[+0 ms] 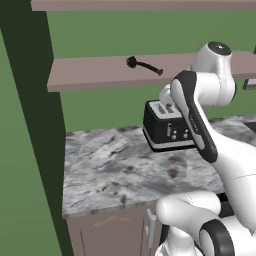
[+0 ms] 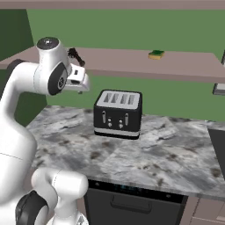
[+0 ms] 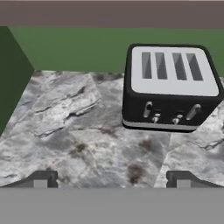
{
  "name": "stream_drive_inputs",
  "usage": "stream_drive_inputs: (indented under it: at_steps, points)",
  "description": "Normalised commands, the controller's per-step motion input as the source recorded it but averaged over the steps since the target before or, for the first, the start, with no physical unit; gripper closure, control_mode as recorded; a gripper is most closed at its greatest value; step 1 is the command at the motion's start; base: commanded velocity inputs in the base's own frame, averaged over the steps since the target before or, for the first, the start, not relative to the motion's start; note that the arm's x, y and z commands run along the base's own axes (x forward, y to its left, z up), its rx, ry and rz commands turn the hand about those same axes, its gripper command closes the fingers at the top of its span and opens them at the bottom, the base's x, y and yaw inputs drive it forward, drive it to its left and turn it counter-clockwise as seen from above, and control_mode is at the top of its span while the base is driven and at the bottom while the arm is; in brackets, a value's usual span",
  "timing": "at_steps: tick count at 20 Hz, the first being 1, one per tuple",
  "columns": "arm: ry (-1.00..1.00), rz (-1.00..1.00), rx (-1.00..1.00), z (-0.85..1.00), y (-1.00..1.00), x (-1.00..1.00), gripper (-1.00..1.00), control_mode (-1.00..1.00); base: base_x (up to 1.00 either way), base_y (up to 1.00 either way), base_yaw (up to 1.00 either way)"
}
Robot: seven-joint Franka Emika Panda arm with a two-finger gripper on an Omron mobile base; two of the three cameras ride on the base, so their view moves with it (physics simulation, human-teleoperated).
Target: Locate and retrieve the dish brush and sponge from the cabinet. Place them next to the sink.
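You see the dish brush (image 1: pixel 144 66) lying on the lower shelf board of the cabinet (image 1: pixel 100 72), its round bristled head toward the left and its thin curved handle running to the right; in the right base view the dish brush (image 2: pixel 75 55) shows just past the arm's upper joint on the same board. The sponge (image 2: pixel 156 54) lies flat on that shelf, green side up, well apart from the brush and further right, above and behind the toaster (image 2: pixel 118 114). The toaster stands upright on the marble bench (image 2: pixel 176 158), four slots up and levers facing the robot. The gripper (image 3: pixel 111 179) hangs over the bench in front of the toaster and below the shelf, looking down at the stone; your jaws stand wide apart, one fingertip at each lower corner of the hand view, with bare marble between them and nothing held. In the right base view the hand (image 2: pixel 78 81) sits just under the shelf edge, left of the toaster and not touching it. The dark green side panel (image 1: pixel 30 100) closes the cabinet on the left, where the bench ends against it. Neither task item is on the bench.
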Motion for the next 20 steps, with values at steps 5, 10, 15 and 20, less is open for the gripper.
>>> stream_drive_inputs:
  at_steps: [5,10,15,20]
  points:
    - [-0.17,0.04,-0.01,0.41,0.00,0.11,-1.00,-1.00,0.00,0.00,0.00]
    - [-0.22,0.07,0.00,0.33,0.00,0.14,-1.00,-1.00,0.00,0.00,0.00]
    - [-0.21,0.06,-0.01,0.25,0.00,0.07,-1.00,-1.00,0.00,0.00,0.00]
    - [-0.14,0.08,-0.09,0.09,0.00,0.09,-1.00,-1.00,0.00,0.00,0.00]
